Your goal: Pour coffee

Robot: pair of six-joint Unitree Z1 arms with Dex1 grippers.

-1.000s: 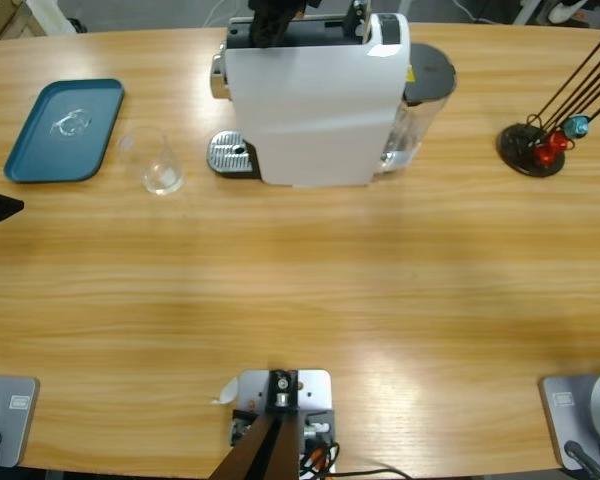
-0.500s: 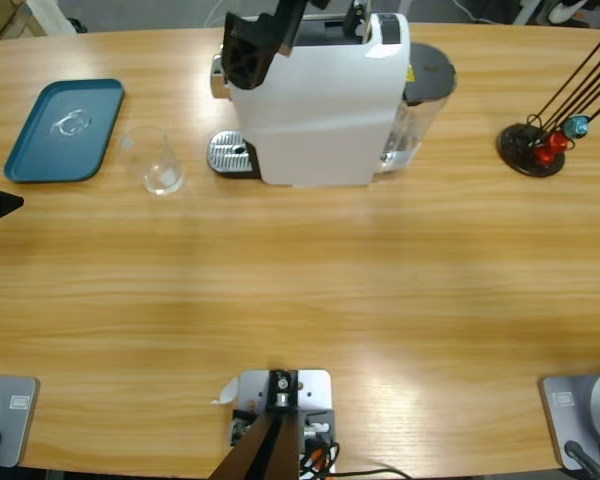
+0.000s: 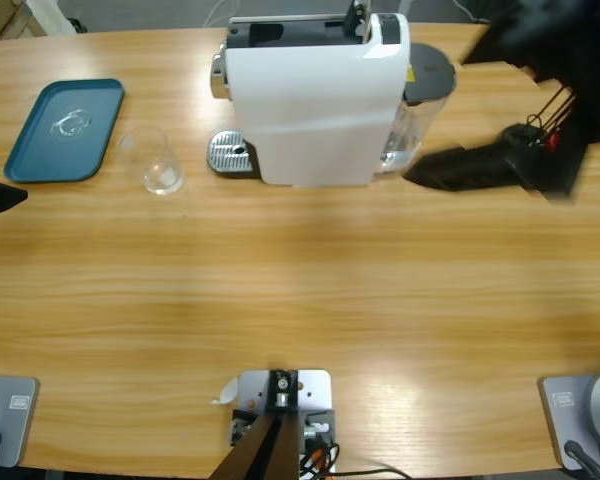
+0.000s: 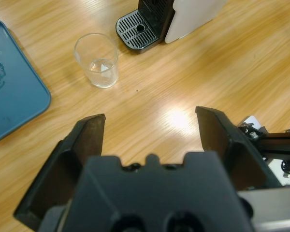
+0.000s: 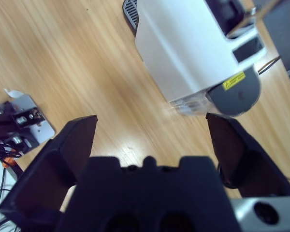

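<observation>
Nothing of the pour looks done: the glass (image 3: 156, 160) stands just left of the machine (image 3: 315, 95), beside its drip tray (image 3: 230, 154), not on it, and no coffee shows in it. Placing the glass, brewing and pouring all seem left. The left gripper (image 4: 150, 135), jaws spread and empty, hovers over bare wood well left of the machine. The right gripper (image 5: 150, 137), also spread and empty, looks down on the machine's right side. Half a second ago a dark arm sat at the machine's top left; now a blurred one (image 3: 520, 150) is at its right

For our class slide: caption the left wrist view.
Open left gripper above the table, empty glass beside the coffee machine's drip tray.
</observation>
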